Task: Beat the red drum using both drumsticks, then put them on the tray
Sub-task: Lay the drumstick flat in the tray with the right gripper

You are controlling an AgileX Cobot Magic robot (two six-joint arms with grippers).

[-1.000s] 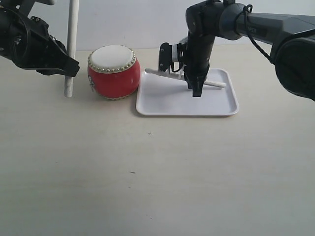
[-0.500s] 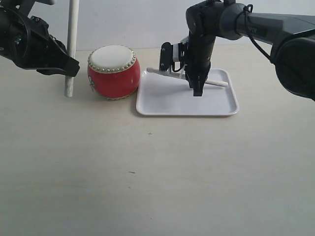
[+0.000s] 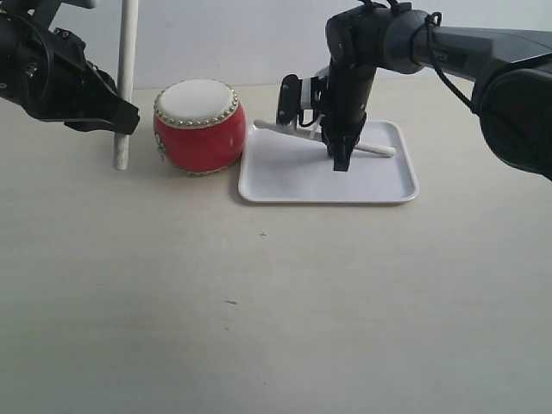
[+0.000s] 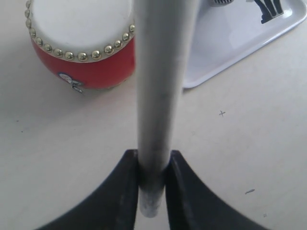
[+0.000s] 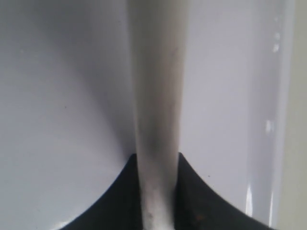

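Note:
The red drum with its cream top stands on the table left of the white tray. My left gripper is shut on one pale drumstick, held upright just left of the drum; the wrist view shows the drumstick pinched between the black fingers, with the drum and the tray behind it. My right gripper is shut on the other drumstick, which lies low and nearly flat over the tray; up close the drumstick runs over the tray.
Pale tabletop stretches in front of the drum and tray. A light wall rises behind them. The right arm reaches in from the upper right, over the tray's far side.
The right gripper and its drumstick have shifted only slightly over the tray. The left gripper and its upright drumstick have not moved.

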